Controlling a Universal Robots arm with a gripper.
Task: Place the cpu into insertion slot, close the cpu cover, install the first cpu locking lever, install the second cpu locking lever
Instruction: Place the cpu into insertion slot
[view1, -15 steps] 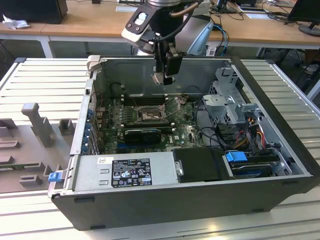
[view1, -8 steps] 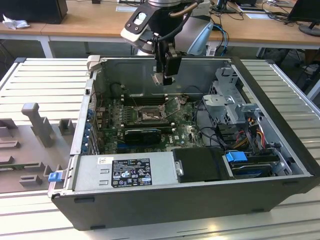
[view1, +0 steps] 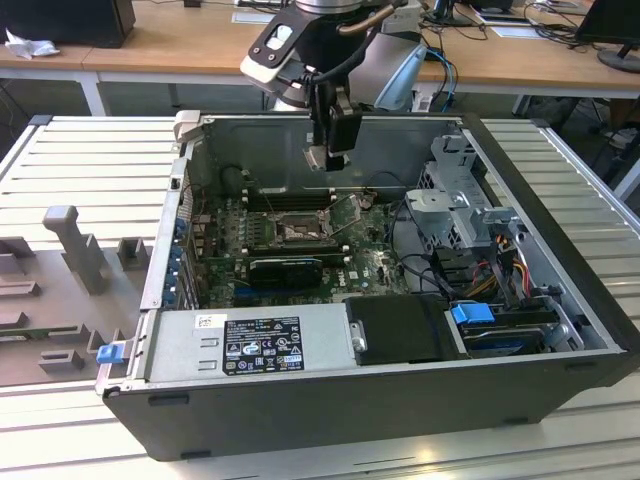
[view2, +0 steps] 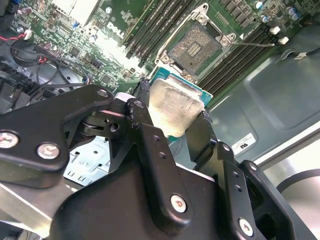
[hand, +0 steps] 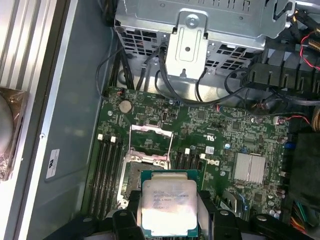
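Fingers (view2: 141, 116) pinching cpu (view2: 175, 106) between tips, held above uncovered insertion slot (view2: 198, 47), not touching.

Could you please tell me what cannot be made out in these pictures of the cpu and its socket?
- Underside of the cpu, held in the pincer: it faces away in both wrist views.
- Part of the insertion slot: the cpu covers it in the first wrist view.
- The slot's contact field in the exterior view: too small to read.
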